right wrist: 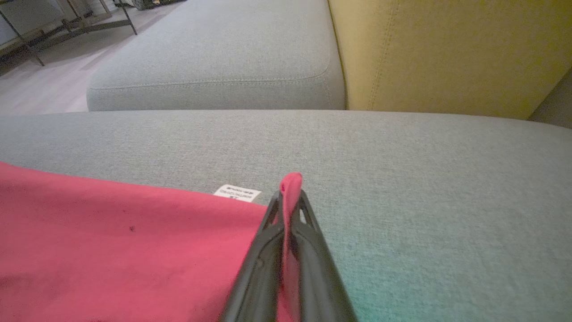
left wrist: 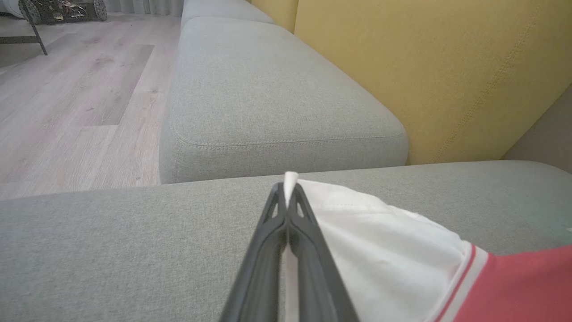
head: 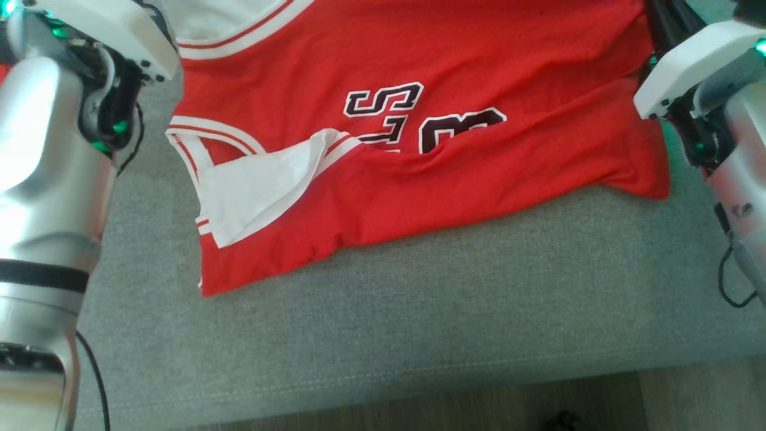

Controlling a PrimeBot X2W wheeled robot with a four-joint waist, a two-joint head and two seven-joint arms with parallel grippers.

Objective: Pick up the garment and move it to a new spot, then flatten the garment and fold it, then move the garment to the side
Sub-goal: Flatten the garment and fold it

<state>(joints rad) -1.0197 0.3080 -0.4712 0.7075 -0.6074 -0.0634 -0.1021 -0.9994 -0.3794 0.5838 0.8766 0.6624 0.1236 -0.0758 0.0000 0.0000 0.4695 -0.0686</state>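
White and red garment (head: 479, 179) edges sit clamped in left end effector (left wrist: 289, 193) and right end effector (right wrist: 290, 197), both stretched low.

A grey sofa seat (head: 419, 311) is carrying a red and white jersey (head: 508, 179), which is lying rumpled across the far part of it.

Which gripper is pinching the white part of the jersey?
The left gripper: white fabric of the jersey pokes out past its closed jaws. The right gripper is shut on a red fold instead.
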